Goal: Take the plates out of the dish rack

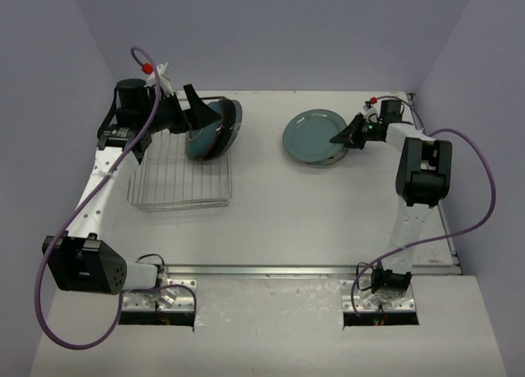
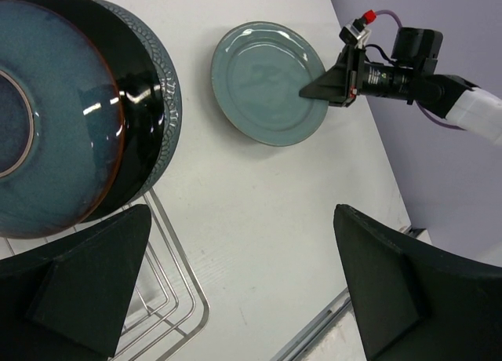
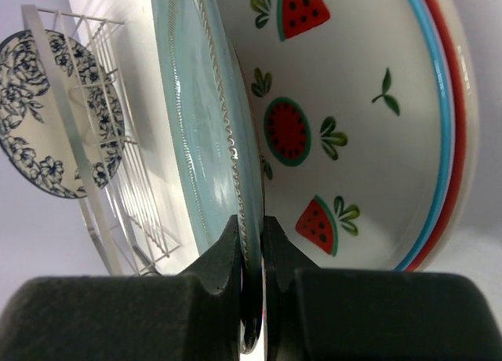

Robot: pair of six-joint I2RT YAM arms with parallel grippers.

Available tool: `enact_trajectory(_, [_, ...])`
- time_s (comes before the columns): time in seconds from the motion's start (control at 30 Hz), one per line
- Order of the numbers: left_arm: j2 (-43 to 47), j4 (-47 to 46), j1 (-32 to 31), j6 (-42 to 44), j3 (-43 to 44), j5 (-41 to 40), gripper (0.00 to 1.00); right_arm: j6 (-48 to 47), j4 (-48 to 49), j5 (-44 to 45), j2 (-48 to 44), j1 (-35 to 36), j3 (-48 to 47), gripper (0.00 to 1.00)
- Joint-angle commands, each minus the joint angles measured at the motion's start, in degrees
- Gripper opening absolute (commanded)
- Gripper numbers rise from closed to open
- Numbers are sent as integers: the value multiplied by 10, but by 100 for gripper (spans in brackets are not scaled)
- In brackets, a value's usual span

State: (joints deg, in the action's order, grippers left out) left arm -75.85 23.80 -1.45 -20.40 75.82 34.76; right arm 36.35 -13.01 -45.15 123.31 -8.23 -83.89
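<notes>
The silver wire dish rack (image 1: 176, 180) sits at the left. Up to three plates stand on edge at its far right corner: a dark teal plate (image 1: 209, 135), a darker one behind it (image 2: 137, 102), and a patterned rim. My left gripper (image 1: 195, 106) hovers open and empty just above them; its fingers (image 2: 86, 282) frame bare table. My right gripper (image 1: 349, 135) is shut on the rim of the grey-blue plate (image 1: 314, 138), also seen in the right wrist view (image 3: 204, 118). This plate lies over a white plate with red watermelon shapes (image 3: 353, 102).
The rack (image 3: 118, 149) and a white plate with dark flowers (image 3: 47, 110) show far off in the right wrist view. The right arm's wrist (image 2: 408, 71) reaches in from the right wall. Grey walls close three sides.
</notes>
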Motion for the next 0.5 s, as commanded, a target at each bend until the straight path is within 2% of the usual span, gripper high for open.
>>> enact_trajectory(0.0, [18, -21, 1, 3, -4, 0, 100, -18, 5, -45, -8, -2, -51, 1])
enact_trajectory(0.2, [20, -21, 1, 1, -6, 1, 100, -34, -14, -27, 5, -6, -63, 5])
enact_trajectory(0.23, [20, -20, 1, 2, -7, 1, 100, -35, -19, -24, 8, -6, -66, 8])
enact_trajectory(0.27, [20, -20, 1, 2, -7, 1, 100, -36, -23, -21, 9, -7, -69, 13])
enact_trajectory(0.3, [20, -20, 1, 2, -8, 1, 100, -41, -34, -18, 13, -8, -72, 28])
enact_trajectory(0.33, [21, -20, 1, 2, -8, 1, 100, -43, -42, -15, 14, -8, -75, 33])
enact_trajectory(0.4, [21, -21, 1, 2, -10, 1, 100, -55, -63, -2, 21, -8, -89, 54])
enact_trajectory(0.43, [21, -22, 1, 2, -10, 1, 100, -59, -71, 3, 25, -7, -95, 61])
enact_trajectory(0.47, [21, -22, 1, 2, -10, 1, 100, -63, -82, 12, 27, -7, -98, 62])
